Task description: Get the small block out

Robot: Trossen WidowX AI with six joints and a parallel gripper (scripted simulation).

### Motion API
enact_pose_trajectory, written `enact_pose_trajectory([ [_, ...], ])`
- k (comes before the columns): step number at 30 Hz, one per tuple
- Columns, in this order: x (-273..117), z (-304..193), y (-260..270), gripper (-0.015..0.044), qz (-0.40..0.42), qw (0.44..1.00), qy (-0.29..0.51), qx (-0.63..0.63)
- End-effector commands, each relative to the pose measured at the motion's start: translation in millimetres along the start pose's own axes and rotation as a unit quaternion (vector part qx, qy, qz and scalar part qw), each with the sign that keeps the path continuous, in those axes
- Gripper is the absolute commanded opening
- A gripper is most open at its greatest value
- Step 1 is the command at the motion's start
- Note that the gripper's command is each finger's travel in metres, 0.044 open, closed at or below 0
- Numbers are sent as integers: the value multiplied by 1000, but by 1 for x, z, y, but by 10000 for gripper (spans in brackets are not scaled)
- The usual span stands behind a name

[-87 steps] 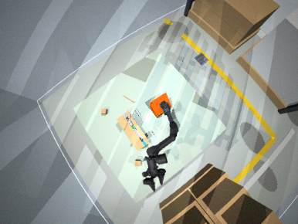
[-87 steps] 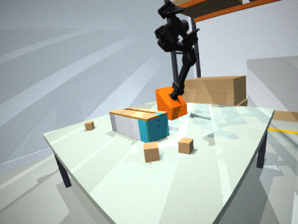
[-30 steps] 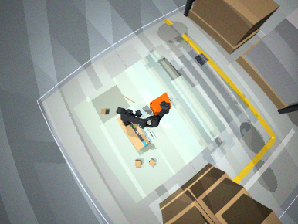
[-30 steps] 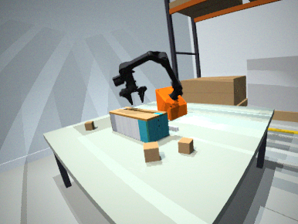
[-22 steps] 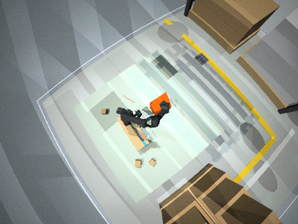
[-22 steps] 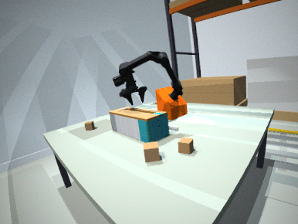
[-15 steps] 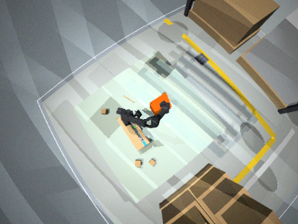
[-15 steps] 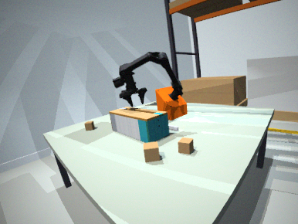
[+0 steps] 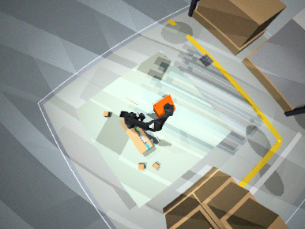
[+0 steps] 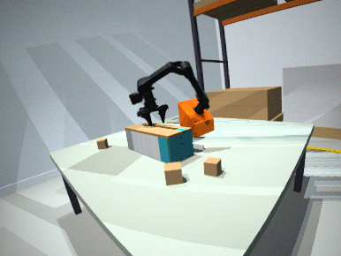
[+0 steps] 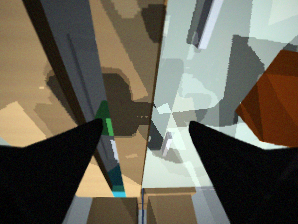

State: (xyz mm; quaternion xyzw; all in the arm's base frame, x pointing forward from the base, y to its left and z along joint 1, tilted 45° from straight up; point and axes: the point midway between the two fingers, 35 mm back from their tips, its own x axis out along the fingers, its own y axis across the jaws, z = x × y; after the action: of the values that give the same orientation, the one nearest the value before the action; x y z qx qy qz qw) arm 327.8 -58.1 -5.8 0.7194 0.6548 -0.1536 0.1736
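The box stands on the table, with a wooden top, grey and teal sides and a long narrow slot in the top. A small green piece, apparently the block, shows through the slot in the wrist view. Its place on the shelf is hard to tell, and the shelf's ends are mostly hidden. My gripper is open and empty, pointing down just above the box's top. In the wrist view the left fingertip is beside the green piece at the slot, and the right one is past the box's edge.
A wooden cube lies beyond one end of the box. Two more cubes, one and another, lie off the teal end. The orange arm mount stands beside the box.
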Motion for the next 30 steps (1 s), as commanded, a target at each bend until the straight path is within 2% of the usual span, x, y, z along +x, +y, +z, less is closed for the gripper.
enact_pose_trajectory([
  [1,8,3,-3,400,-2,1000,3,6],
  [22,39,15,-7,400,-2,1000,6,6],
  [30,37,6,-4,400,0,1000,3,0],
])
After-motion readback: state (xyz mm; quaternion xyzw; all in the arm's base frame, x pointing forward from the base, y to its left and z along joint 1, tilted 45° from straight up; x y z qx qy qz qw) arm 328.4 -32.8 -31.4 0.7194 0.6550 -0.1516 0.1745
